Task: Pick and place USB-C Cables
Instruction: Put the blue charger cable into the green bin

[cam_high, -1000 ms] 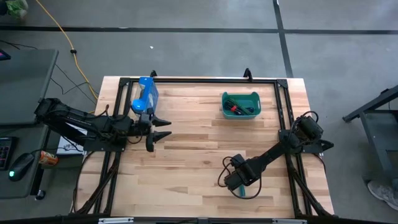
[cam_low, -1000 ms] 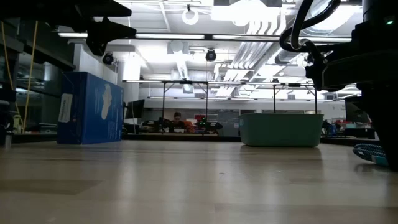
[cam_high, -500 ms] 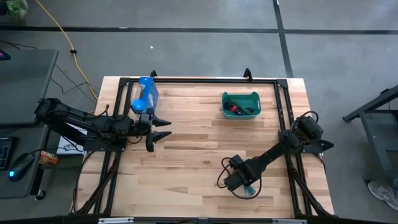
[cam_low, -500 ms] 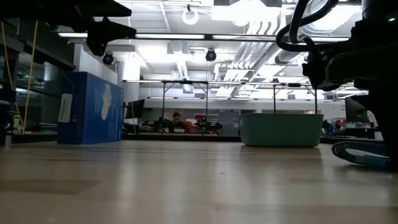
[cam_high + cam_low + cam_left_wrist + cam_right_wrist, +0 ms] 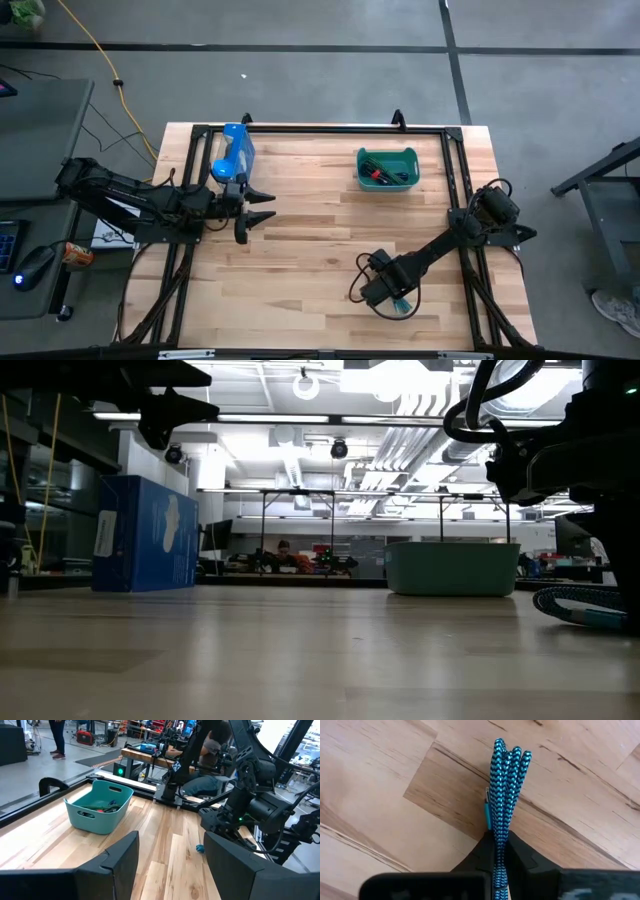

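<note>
A teal braided USB-C cable bundle (image 5: 506, 780) lies near the table's front right, and my right gripper (image 5: 393, 298) is shut on it. In the low view the bundle (image 5: 578, 605) shows at the right edge. More cable bundles, red and green among them, lie inside the teal bin (image 5: 387, 167) at the far middle. My left gripper (image 5: 262, 205) hangs open over the table's left part, beside the blue box (image 5: 235, 150), with nothing between its fingers. My right gripper pinches the teal bundle between its two fingers around its middle (image 5: 499, 836). The fingers (image 5: 522, 854) slant down from above and lie along the bundle, whose looped end (image 5: 512, 751) reaches forward past them. The bundle sits low at the table top; whether it is clear I cannot tell.
The teal bin (image 5: 453, 567) and the upright blue box (image 5: 145, 532) stand toward the far edge. A black frame (image 5: 320, 128) runs round the table. Bare wood (image 5: 320, 240) lies between the two arms. People and benches show in the room beyond.
My right gripper has taken hold of the teal cable bundle near the table's front. The bundle has turned and shifted a little on the table: in the low view it now reaches farther in from the right edge. My left arm has kept still.
</note>
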Robot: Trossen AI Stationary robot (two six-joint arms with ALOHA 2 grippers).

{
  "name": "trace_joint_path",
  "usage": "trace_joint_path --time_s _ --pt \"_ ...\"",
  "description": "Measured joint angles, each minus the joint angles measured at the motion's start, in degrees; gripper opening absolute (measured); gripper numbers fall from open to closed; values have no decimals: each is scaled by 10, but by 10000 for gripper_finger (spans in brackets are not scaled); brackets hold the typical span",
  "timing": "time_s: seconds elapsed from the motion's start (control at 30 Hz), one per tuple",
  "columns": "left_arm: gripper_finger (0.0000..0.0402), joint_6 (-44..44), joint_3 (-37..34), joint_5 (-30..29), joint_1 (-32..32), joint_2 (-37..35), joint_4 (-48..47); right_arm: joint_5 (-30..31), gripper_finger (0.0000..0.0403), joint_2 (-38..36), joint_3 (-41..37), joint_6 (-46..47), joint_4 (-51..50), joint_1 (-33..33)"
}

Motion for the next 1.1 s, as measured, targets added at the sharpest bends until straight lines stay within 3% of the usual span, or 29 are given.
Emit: trace_joint_path --time_s 0.53,1.1 --pt "203 0 0 0 0 0 0 -3 9 -14 -1 -62 -5 0" --pt "203 -1 0 0 0 0 -1 53 3 -107 -2 -88 -80 57"
